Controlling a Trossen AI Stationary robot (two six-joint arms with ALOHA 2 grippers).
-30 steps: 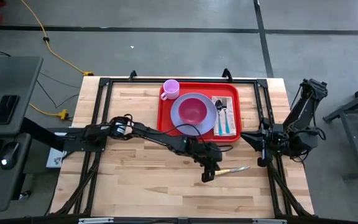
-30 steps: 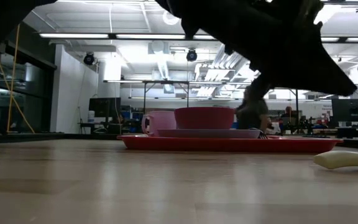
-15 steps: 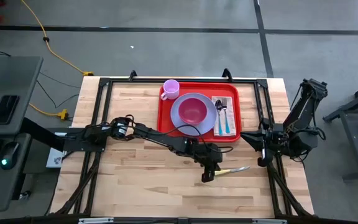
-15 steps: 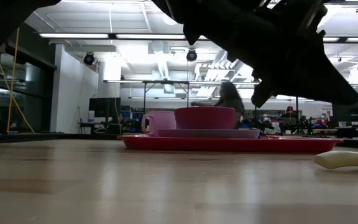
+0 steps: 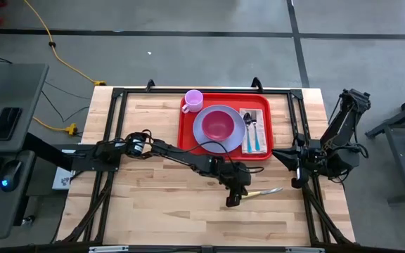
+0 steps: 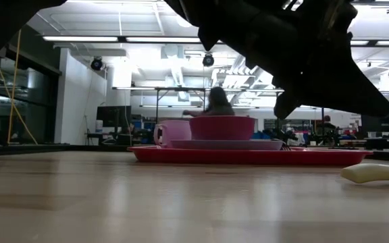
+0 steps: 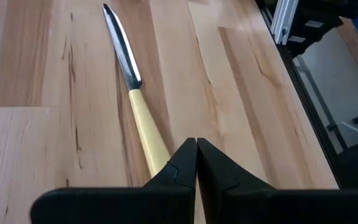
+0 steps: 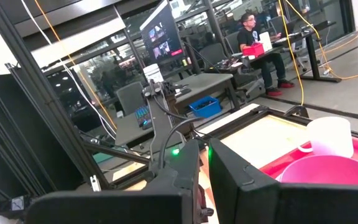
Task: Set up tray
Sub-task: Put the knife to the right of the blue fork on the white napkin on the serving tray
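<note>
The red tray (image 5: 188,145) sits at the table's far middle. It holds a pink cup (image 5: 193,100), a pink bowl (image 5: 219,125) on a purple plate, and a tan napkin (image 5: 255,131) with a spoon and a fork. A knife (image 5: 264,191) with a pale yellow handle (image 7: 143,124) lies flat on the wood near the tray's right corner. My left gripper (image 7: 196,152) is shut, with nothing between its fingers. It hovers over the handle's free end, which the fingers hide. My right gripper (image 8: 204,167) waits shut at the table's right edge (image 5: 295,169).
The knife's blade (image 7: 120,43) points toward the table's right edge, where a black frame rail (image 7: 284,25) runs. Bare wood lies in front of the tray (image 6: 248,156). A person moves in the room behind the table (image 6: 216,101).
My left gripper has sunk slightly; my right arm has kept still. A person in the room behind the table has walked toward the left.
</note>
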